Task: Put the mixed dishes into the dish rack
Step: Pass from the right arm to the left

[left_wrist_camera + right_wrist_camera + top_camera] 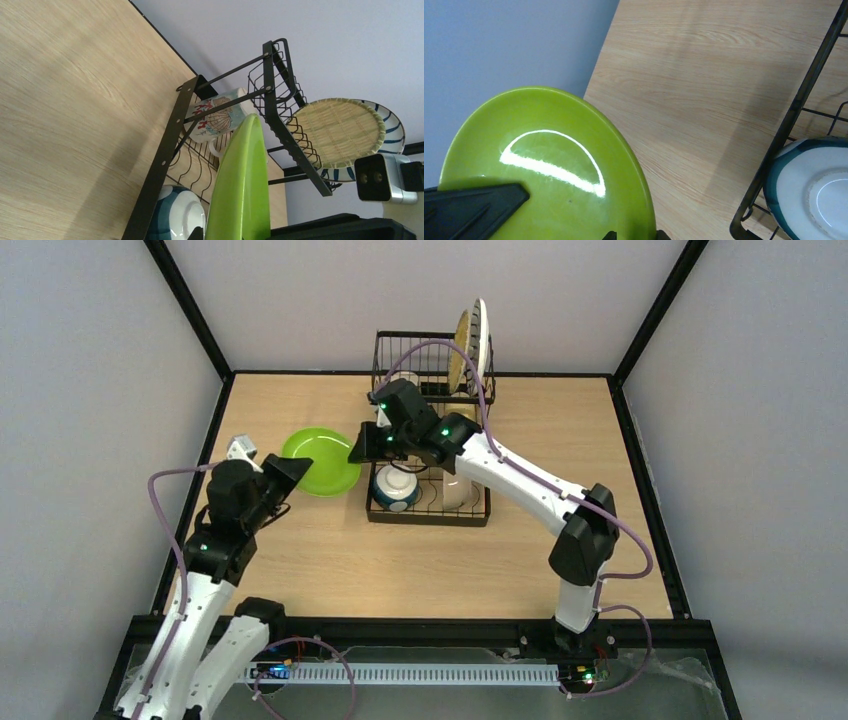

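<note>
A robotics lab test cell, not a home kitchen. A pale wooden table (330, 570) sits inside a bare booth of plain grey walls (90, 390) edged with black frame posts (190, 305). Two white and black robot arms, the left arm (195, 600) and the right arm (520, 480), are bolted at the table's near edge. Purple cables (160, 510) loop from them. In front of their bases lie a white slotted cable strip (420, 673) and a small lit circuit board (272, 672). A black wire dish rack (428, 520) and a green plate (325, 465) serve as props.
</note>
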You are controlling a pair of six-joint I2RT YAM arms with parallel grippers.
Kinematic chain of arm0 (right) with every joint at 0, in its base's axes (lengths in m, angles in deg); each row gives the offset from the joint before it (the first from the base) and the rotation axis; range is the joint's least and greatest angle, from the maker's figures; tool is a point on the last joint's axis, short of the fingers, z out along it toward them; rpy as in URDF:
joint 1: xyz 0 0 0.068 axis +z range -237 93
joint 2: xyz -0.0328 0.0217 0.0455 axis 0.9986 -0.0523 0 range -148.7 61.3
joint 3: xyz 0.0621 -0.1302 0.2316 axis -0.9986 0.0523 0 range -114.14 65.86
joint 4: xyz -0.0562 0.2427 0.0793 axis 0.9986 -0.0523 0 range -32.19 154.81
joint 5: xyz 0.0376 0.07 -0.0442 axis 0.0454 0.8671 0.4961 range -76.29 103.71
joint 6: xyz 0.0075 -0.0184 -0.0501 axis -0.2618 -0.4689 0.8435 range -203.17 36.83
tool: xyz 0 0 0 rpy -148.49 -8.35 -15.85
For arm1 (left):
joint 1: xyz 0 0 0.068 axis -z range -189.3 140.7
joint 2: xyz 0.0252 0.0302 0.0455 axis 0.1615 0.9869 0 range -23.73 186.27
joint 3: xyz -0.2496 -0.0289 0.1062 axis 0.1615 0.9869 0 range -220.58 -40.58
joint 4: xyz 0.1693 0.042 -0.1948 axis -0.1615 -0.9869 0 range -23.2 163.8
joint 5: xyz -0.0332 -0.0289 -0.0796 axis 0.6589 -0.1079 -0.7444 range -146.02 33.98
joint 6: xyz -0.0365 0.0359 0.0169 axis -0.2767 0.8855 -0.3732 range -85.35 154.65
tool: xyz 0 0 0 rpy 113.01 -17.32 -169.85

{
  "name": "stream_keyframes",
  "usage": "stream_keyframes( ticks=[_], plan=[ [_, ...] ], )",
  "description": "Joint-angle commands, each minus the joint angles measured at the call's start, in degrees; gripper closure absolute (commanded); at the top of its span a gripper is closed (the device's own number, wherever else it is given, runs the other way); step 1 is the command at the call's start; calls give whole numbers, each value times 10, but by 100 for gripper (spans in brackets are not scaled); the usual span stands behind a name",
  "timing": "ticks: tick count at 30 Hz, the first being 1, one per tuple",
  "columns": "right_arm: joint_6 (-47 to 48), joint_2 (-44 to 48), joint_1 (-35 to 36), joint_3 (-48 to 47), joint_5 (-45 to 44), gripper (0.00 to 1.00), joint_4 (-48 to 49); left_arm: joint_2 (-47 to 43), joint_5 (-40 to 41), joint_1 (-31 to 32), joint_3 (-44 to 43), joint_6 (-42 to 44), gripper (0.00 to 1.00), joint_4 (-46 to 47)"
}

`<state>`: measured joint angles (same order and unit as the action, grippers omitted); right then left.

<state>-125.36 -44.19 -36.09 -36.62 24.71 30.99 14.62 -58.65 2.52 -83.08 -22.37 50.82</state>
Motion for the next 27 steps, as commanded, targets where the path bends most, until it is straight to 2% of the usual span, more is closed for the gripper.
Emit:
stream_keyframes(
  ticks=[1, 5, 7, 16, 27],
  plan=[
    [0, 13, -2, 8, 64, 51, 63, 13, -53, -7, -5, 18, 98, 19],
    [-15, 50, -30, 65, 99, 30, 120, 15, -74, -30, -2, 8, 99, 27],
    [-22, 68, -43, 92, 111, 24, 152, 17, -86, -43, 0, -4, 98, 30],
    [-52, 120, -74, 190, 154, 19, 223, 22, -146, -64, 39, -98, 98, 97],
    [-67, 119, -75, 222, 182, 19, 269, 31, -202, -66, 66, -157, 98, 145]
  ],
)
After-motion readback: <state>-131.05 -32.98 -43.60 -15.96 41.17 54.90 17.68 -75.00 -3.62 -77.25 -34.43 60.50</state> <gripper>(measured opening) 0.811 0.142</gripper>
